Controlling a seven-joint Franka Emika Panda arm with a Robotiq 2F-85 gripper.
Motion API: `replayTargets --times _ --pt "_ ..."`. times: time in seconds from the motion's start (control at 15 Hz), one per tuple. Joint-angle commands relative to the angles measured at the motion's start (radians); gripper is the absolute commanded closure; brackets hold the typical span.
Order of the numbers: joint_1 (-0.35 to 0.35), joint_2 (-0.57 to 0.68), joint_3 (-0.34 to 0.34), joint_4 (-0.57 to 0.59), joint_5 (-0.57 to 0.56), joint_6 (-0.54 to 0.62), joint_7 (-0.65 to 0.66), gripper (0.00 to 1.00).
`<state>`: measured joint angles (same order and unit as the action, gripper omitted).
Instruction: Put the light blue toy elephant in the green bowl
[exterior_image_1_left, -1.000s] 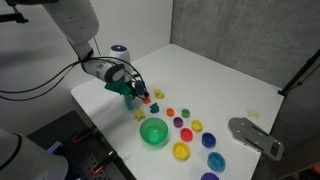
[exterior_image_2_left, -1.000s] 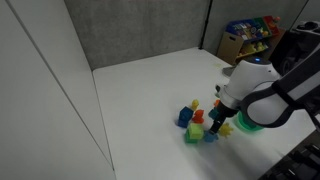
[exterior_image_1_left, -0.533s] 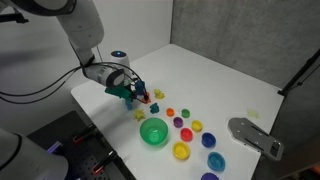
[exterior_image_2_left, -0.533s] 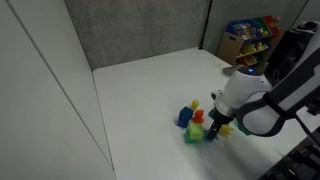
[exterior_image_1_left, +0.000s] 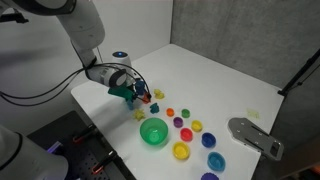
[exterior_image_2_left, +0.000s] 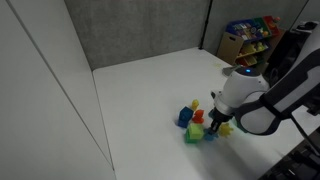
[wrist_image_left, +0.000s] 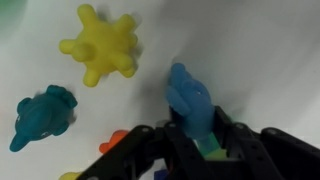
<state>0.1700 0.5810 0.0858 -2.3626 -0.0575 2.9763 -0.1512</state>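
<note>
The white counter (exterior_image_1_left: 225, 80) fills most of both exterior views and carries everything else. The robot arm (exterior_image_1_left: 85, 35) reaches down from the upper corner and bends low over the near edge of the counter, so that its pincer (exterior_image_1_left: 132, 93) hangs right at a small cluster of toys. The green bowl (exterior_image_1_left: 153, 131) is the biggest dish on the counter; it stands upright and empty, near the toy cluster but apart from it. Beyond it lie smaller dishes, among them a yellow bowl (exterior_image_1_left: 181, 151) just beside the green one and a blue bowl (exterior_image_1_left: 214, 160) farther along. In an exterior view the arm's pale body (exterior_image_2_left: 255, 100) hides the bowls, and the pincer (exterior_image_2_left: 213, 122) sits low among the toys, with the light blue toy elephant just beside it. In the wrist view a yellow spiky toy (wrist_image_left: 100, 45) lies flat on the counter, a teal toy (wrist_image_left: 42, 115) lies to one side of it, and the light blue toy elephant (wrist_image_left: 187, 95) is on the counter with its near end reaching into the gap of the pincer (wrist_image_left: 197, 138). The dark fingers (wrist_image_left: 150, 145) stand close on either side of the elephant, but I cannot tell whether they press on it or only flank it. The elephant is well outside the green bowl, in the toy cluster.
</note>
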Motion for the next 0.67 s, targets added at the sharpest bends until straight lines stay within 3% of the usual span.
replayTargets --times 0.0,0.47,0.6 --pt "0.013 -0.020 -0.031 0.009 -0.021 -0.006 0.048 0.91" --pt "-0.105 -0.116 0.014 -0.004 0.034 -0.069 0.049 0.90" --pt "-0.111 -0.143 -0.015 -0.006 0.033 -0.086 0.068 0.90"
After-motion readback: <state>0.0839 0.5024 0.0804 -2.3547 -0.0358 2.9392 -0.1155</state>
